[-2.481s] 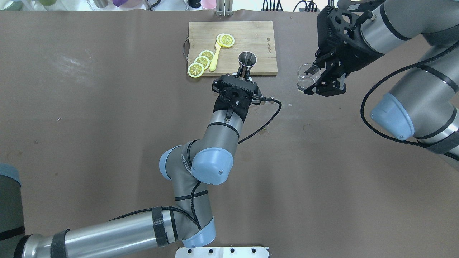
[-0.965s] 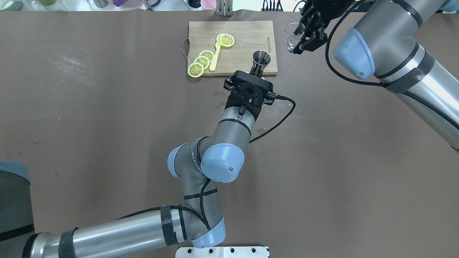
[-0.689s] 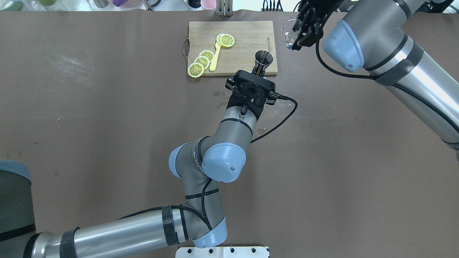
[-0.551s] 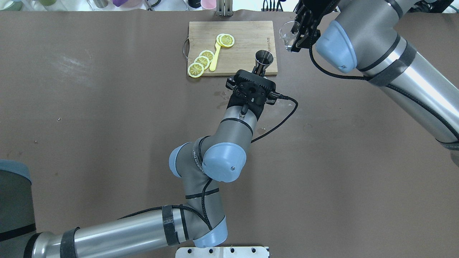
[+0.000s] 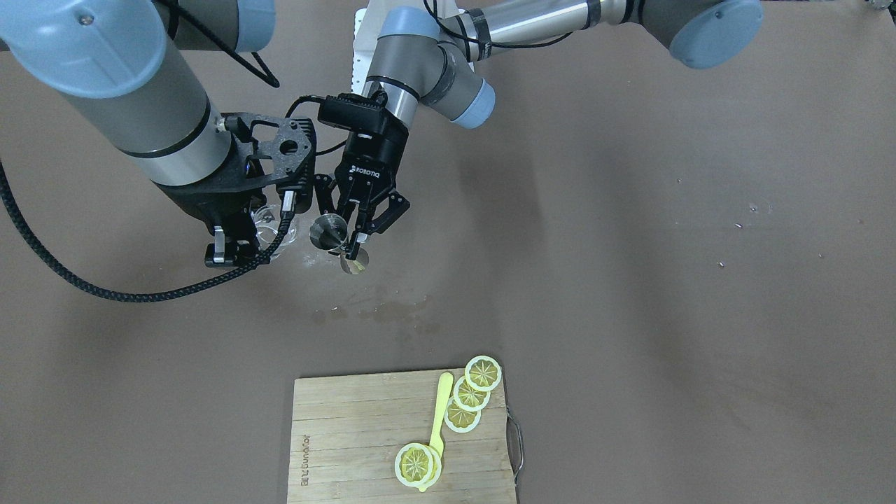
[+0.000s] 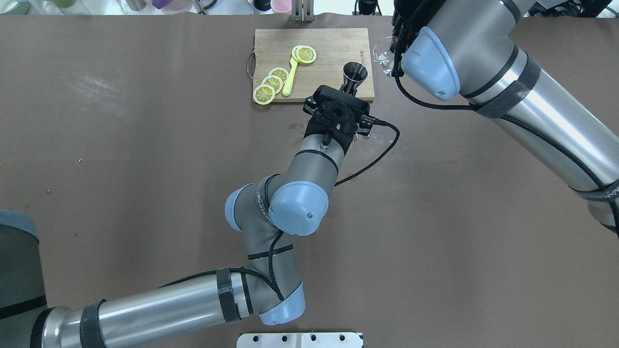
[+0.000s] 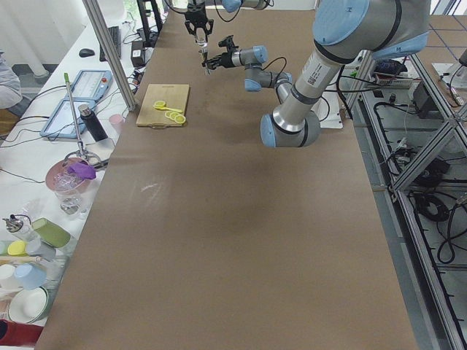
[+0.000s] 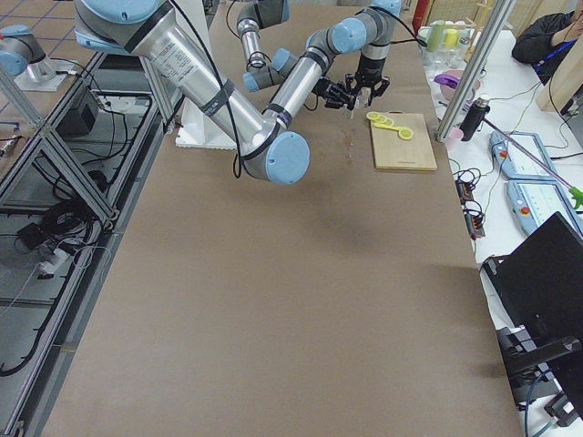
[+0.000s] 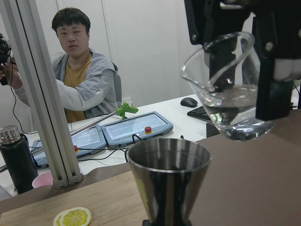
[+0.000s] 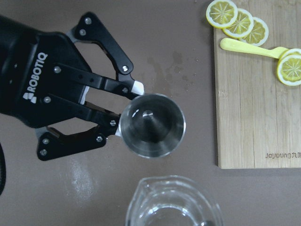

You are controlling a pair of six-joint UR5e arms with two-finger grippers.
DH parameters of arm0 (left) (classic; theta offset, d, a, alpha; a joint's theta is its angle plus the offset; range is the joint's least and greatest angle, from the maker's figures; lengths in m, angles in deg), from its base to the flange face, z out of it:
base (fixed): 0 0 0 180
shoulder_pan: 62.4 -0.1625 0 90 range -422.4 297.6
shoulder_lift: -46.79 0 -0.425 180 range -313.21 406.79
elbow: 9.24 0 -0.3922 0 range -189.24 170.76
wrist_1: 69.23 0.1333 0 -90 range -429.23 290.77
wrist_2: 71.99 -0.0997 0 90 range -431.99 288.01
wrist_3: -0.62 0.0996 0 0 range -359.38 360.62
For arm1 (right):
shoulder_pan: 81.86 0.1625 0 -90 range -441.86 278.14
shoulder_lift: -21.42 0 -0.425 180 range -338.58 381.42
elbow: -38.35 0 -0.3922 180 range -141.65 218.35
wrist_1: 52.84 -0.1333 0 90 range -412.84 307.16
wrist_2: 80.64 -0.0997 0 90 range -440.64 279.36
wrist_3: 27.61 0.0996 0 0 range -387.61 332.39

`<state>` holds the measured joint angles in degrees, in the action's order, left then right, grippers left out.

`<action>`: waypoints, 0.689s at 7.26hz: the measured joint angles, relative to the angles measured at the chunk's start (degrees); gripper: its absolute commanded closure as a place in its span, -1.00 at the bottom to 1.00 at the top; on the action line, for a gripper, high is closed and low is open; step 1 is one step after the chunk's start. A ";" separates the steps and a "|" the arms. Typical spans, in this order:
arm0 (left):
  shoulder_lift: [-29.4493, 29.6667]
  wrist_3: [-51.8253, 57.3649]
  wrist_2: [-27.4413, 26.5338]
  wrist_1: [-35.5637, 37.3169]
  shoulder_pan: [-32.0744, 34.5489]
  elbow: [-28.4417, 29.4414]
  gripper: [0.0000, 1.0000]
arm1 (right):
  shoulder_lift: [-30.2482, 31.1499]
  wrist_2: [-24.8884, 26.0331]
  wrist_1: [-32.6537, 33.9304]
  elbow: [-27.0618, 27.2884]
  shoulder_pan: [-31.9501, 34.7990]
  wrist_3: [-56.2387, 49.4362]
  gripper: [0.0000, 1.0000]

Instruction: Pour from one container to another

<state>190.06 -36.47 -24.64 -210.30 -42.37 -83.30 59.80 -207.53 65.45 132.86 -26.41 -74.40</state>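
My left gripper (image 5: 348, 241) is shut on the waist of a steel jigger (image 6: 354, 72), holding it upright above the table near the cutting board's corner. In the right wrist view the jigger (image 10: 151, 125) looks empty, pinched between the black fingers (image 10: 123, 89). My right gripper (image 5: 241, 241) is shut on a clear glass beaker (image 9: 230, 94) with a little clear liquid in it. The beaker (image 6: 382, 50) hangs just beside and slightly higher than the jigger (image 9: 169, 179), with its spout turned toward it. The two vessels are apart, and no liquid is flowing.
A wooden cutting board (image 6: 333, 43) carries lemon slices (image 6: 273, 82) and a yellow spoon (image 6: 290, 79). Wet spots (image 5: 381, 311) mark the brown table near the grippers. An operator (image 9: 77, 70) sits beyond the far edge, where cups and bottles stand.
My right arm has carried the beaker from the table's right side up and leftward, next to the jigger. My left gripper has shifted the jigger to the right.
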 measured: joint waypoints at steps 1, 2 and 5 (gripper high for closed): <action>0.03 0.00 0.07 0.00 0.04 0.10 1.00 | -1.00 1.37 2.51 -0.12 -0.47 -1.30 1.00; 0.09 0.02 0.10 0.00 0.07 0.27 1.00 | -1.95 2.51 4.10 -0.69 -0.88 -2.15 1.00; 0.17 0.08 0.09 -0.05 0.09 0.68 1.00 | -5.92 4.04 5.85 -5.80 -1.31 -2.88 1.00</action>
<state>190.23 -36.38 -24.55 -210.35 -42.28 -82.62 53.88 -203.49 71.30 127.07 -27.72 -77.28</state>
